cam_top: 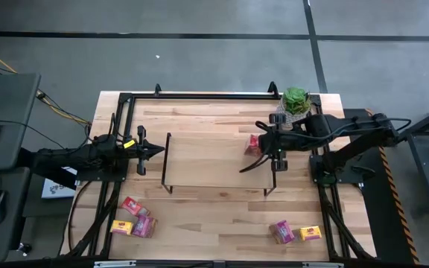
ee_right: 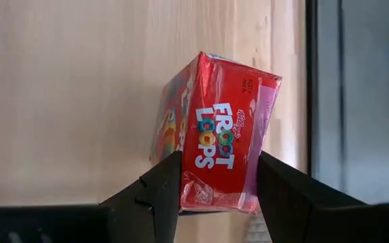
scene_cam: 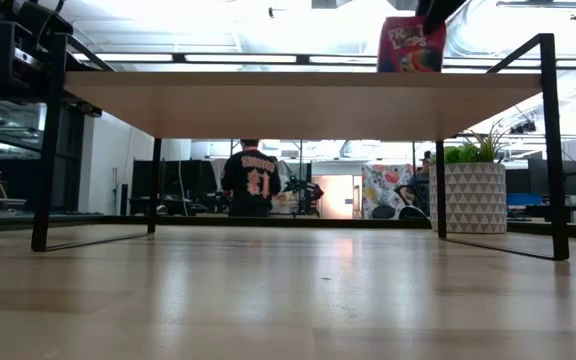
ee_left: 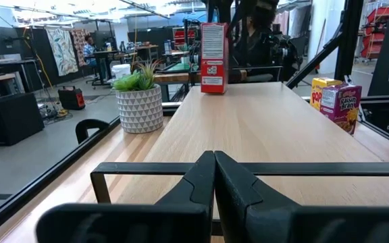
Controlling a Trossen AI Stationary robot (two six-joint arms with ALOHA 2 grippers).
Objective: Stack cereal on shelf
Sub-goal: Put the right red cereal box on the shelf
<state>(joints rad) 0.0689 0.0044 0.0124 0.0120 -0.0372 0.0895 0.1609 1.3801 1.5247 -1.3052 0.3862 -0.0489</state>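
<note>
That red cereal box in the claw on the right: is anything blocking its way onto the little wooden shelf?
Nothing visible does. The right claw grips the red cereal box upright at the shelf top's right end. The board around it is bare, and the potted plant stands on the table beyond the shelf's corner.

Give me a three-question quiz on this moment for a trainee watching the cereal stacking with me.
1. True or false: the right end effector is shut on a red Froot Loops box.
2. Which is shut with nothing between its fingers? A) left end effector B) right end effector
3. Fill in: the held box is at the shelf end nearest the potted ____.

Key: 1 true; 2 A; 3 plant.
</note>
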